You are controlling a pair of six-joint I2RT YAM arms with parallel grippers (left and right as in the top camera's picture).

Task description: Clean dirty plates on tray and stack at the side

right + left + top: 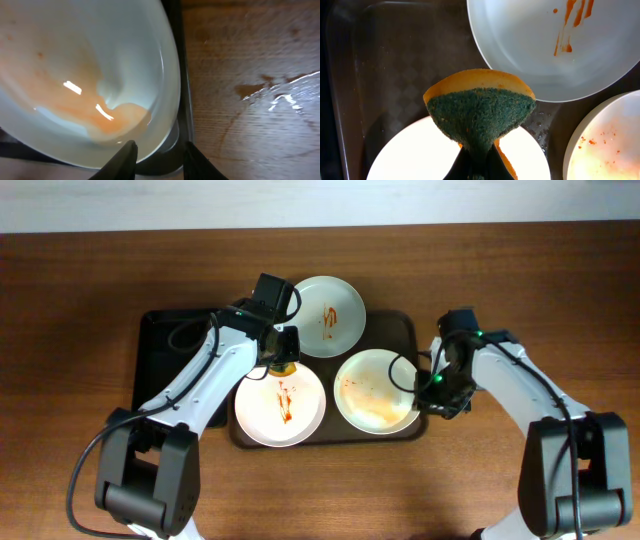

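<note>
The left gripper (pixel 283 363) is clenched on a sponge (pixel 480 112) over the 12 o'clock rim of the streaked plate (pixel 280 408). The right gripper (pixel 159 157) has its jaws partly apart, astride the 3 o'clock rim of the smeared plate (pixel 375 390), at 4 o'clock in the tray (pixel 392 325).

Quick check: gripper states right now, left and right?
Left gripper: shut on the sponge.
Right gripper: open, fingers apart at the rim of the smeared plate, no grip visible.

A wooden table (pixel 70 280) is carrying everything, a wet patch (pixel 282 95) glistening on its grain. A narrow black tray (pixel 160 330) is lying on it. A sponge (pixel 479 105), yellow-backed, is showing its green scouring face and bunching narrow at its lower end
</note>
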